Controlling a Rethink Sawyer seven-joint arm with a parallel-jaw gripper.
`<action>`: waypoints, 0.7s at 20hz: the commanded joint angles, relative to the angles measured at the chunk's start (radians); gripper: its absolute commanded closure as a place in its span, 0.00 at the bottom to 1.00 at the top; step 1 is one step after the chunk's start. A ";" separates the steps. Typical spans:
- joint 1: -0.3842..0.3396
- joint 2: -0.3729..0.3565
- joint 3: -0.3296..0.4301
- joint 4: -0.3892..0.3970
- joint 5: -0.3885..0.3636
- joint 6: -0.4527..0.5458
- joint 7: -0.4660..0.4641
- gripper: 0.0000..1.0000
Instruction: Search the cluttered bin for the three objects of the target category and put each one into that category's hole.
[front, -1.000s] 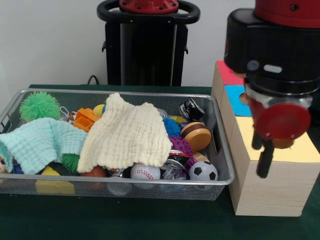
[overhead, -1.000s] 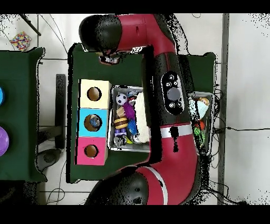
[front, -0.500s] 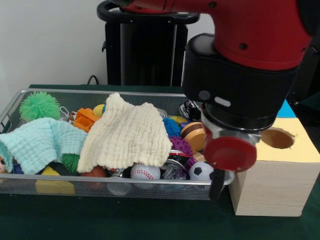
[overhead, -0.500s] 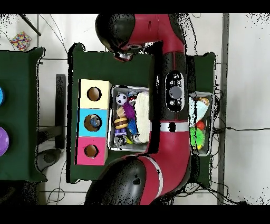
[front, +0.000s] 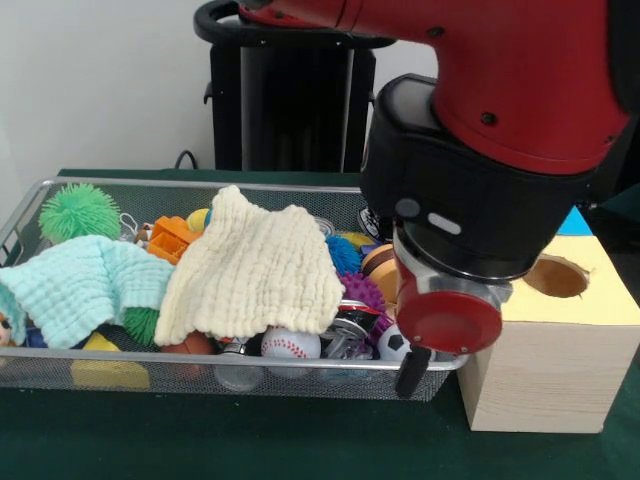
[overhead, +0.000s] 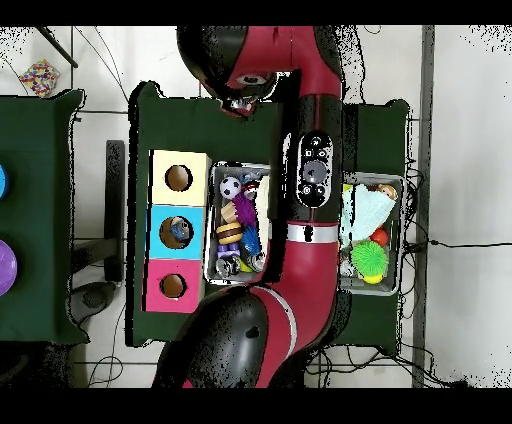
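Observation:
A wire bin (front: 150, 184) holds a cream cloth (front: 255, 270) and a mint cloth (front: 85, 285) spread over a heap of toys. A baseball (front: 290, 345), a half-hidden soccer ball (front: 390, 343), a purple spiky ball (front: 362, 292), a blue spiky ball (front: 343, 254) and a green spiky ball (front: 78, 210) show around the cloths. My gripper (front: 412, 372) hangs low at the bin's front right corner, in front of the soccer ball. The wooden box has a yellow hole (front: 555, 277). From above the soccer ball (overhead: 231, 187) lies beside the yellow hole (overhead: 178, 178).
A wooden yo-yo (front: 385, 265), an orange toy (front: 170, 237) and a yellow block (front: 105, 372) also lie in the bin. From above, the box also has a blue hole (overhead: 178, 231) and a pink hole (overhead: 173, 286). My arm (overhead: 310, 190) crosses the bin's middle.
The gripper swung from in front of the wooden box leftward and down to the bin's front right corner. In the overhead view the arm moved over the bin's middle, uncovering the mint cloth.

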 joint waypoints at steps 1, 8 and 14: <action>-0.028 0.009 0.159 -0.050 -0.163 0.103 -0.363 0.00; -0.078 -0.030 0.210 -0.029 -0.170 0.162 -0.411 0.00; -0.107 -0.060 0.202 0.009 -0.126 0.165 -0.389 0.00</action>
